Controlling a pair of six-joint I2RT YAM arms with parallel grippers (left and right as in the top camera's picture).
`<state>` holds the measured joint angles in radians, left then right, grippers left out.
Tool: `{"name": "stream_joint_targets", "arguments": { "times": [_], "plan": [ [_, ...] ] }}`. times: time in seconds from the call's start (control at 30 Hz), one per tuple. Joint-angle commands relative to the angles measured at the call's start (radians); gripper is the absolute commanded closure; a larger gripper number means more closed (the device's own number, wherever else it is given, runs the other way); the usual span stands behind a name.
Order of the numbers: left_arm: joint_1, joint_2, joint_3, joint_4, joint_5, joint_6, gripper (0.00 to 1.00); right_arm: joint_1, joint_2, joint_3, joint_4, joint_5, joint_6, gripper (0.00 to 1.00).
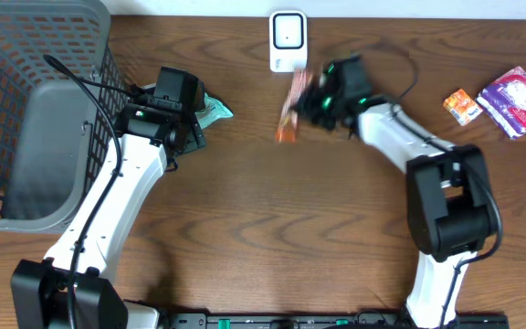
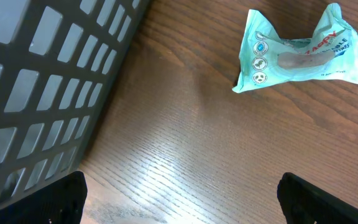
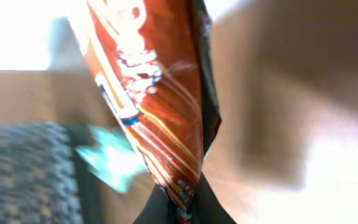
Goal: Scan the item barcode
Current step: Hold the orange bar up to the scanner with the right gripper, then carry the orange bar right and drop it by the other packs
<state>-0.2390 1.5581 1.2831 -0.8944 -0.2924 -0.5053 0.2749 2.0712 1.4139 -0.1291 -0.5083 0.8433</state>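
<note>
- Fingers on the right arm, the right fingers [image 3: 215, 210], are pressed fully together on the lower end of the orange snack packet [image 3: 160, 106]. The rest of the wrapper rises away from the tips and off the tabletop [image 1: 263, 210].
- Pinching one end likely serves to leave the broad printed faces uncovered, so a barcode can be turned outward to be read.
- From overhead, the packet hangs just beyond the tips, on the side toward the white scanner [image 1: 288, 41]. It sits near the scanner's front but apart from it, probably on its way to the reading window.
- Blur hides where the barcode is printed, so I cannot tell whether it faces the scanner.
- Spread as wide as they go, the left fingers [image 2: 325, 199] hold nothing. They hover well above the tabletop, with a crumpled teal packet [image 2: 300, 53] lying ahead of the tips and toward one side.
- A grey basket [image 2: 36, 93] stands close on the other side of those open tips, plausibly the place for scanned goods.
- A purple packet [image 1: 516, 99] lies well apart from both pairs of fingers, seemingly waiting its turn.
</note>
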Motion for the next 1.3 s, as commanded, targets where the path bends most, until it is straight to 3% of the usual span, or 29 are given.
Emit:
{"name": "stream_joint_targets", "arguments": {
  "times": [0.0,0.27,0.43,0.63,0.87,1.0,1.17,1.27],
  "plan": [
    [0.005,0.010,-0.013,-0.006,-0.003,-0.016,0.02,-0.014,-0.012,0.051,0.180,-0.026,-0.019,0.99],
    [0.005,0.010,-0.013,-0.006,-0.003,-0.016,0.02,0.009,0.006,0.051,0.378,0.280,0.116,0.99],
    [0.005,0.010,-0.013,-0.006,-0.003,-0.016,0.02,0.003,0.089,0.071,0.595,0.258,0.229,0.99],
    [0.005,0.010,-0.013,-0.006,-0.003,-0.016,0.02,-0.018,0.203,0.189,0.589,0.138,0.227,0.99],
    [0.005,0.010,-0.013,-0.006,-0.003,-0.016,0.02,-0.134,0.113,0.261,0.279,0.111,0.050,0.99],
    [0.005,0.010,-0.013,-0.006,-0.004,-0.016,0.02,-0.253,0.018,0.269,0.065,0.110,0.033,0.99],
    [0.005,0.010,-0.013,-0.006,-0.003,-0.016,0.02,-0.450,-0.071,0.269,-0.364,0.231,-0.022,0.99],
    [0.005,0.010,-0.013,-0.006,-0.003,-0.016,0.02,-0.559,-0.068,0.268,-0.539,0.280,-0.272,0.99]
  ]
}}
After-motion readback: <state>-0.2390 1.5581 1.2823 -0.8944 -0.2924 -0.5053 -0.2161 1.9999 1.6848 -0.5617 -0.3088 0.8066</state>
